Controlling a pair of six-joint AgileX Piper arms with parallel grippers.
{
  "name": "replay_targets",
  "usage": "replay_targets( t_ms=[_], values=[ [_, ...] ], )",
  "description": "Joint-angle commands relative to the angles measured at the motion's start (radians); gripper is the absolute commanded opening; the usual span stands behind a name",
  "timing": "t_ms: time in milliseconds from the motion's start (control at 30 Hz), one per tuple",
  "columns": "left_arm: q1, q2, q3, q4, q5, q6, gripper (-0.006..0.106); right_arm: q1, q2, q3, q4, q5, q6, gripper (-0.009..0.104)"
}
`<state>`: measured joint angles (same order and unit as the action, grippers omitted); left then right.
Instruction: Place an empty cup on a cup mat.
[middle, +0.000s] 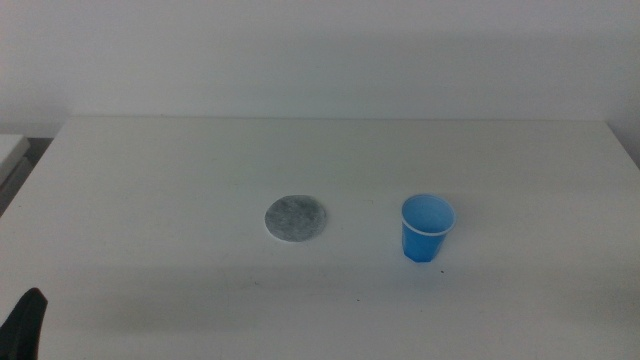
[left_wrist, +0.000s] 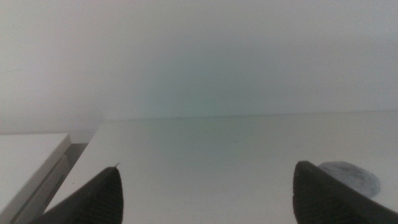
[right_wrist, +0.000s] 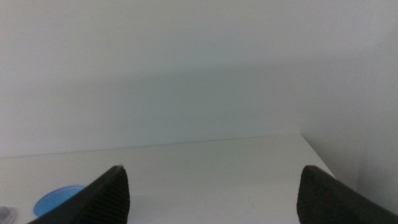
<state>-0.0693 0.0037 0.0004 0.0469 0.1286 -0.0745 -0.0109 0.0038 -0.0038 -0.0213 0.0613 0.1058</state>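
Left claw (left_wrist: 205, 193) is seen in its own wrist view with both dark jaws spread wide and nothing between them; in the middle view only a dark tip shows at the near left corner, so this arm is taken to be waiting raised at the bench edge. Right claw (right_wrist: 211, 193) is likewise released, jaws wide apart and empty, and it is not seen in the middle view at all

Bench (middle: 150, 180) is a plain white surface. Cup (middle: 427, 229) is found upright right of centre, mouth up, blue inside, nothing seen in it. Cup mat (middle: 296, 218) lies flat near the centre, to the left of the cup and clearly apart from it, nothing resting on it. Part of the mat is caught behind a jaw in the left wrist view (left_wrist: 351, 176); a slice of the cup's rim is caught beside a jaw in the right wrist view (right_wrist: 59, 200)

Step judged: none begun; cup untouched, approach not yet made. Cup lies on the right arm's side, so a reach by that arm is judged likeliest. Next move calls for jaws to be brought around the cup wall, closed lightly since a thin disposable wall may buckle, then lifted, carried left and set centred on the mat
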Motion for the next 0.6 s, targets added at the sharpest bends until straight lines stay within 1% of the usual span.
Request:
replay_targets(
  t_ms=[0,67,167,267,333,467,567],
  values=[
    [-0.001,-0.004,0.0,-0.002,-0.013,-0.003,0.094,0.001,-0.004,0.004,-0.004,0.003,-0.001,0.088],
    [-0.001,-0.004,0.0,-0.002,-0.013,-0.003,0.094,0.001,-0.004,0.004,-0.004,0.004,-0.001,0.088],
    [-0.001,-0.004,0.0,-0.002,-0.013,-0.003,0.094,0.001,-0.004,0.004,-0.002,-0.048,-0.008,0.088],
    [-0.001,-0.004,0.0,-0.002,-0.013,-0.003,0.094,0.001,-0.004,0.001,0.001,0.006,-0.005,0.088],
    [-0.001,-0.004,0.0,-0.002,-0.013,-0.003,0.094,0.001,0.013,-0.004,0.005,0.013,0.006,0.088],
    [-0.001,-0.004,0.0,-0.002,-0.013,-0.003,0.094,0.001,0.148,-0.03,0.014,-0.016,0.006,0.088],
    [-0.001,-0.004,0.0,-0.002,-0.013,-0.003,0.094,0.001,0.306,-0.08,0.05,-0.038,0.01,0.088]
  ],
)
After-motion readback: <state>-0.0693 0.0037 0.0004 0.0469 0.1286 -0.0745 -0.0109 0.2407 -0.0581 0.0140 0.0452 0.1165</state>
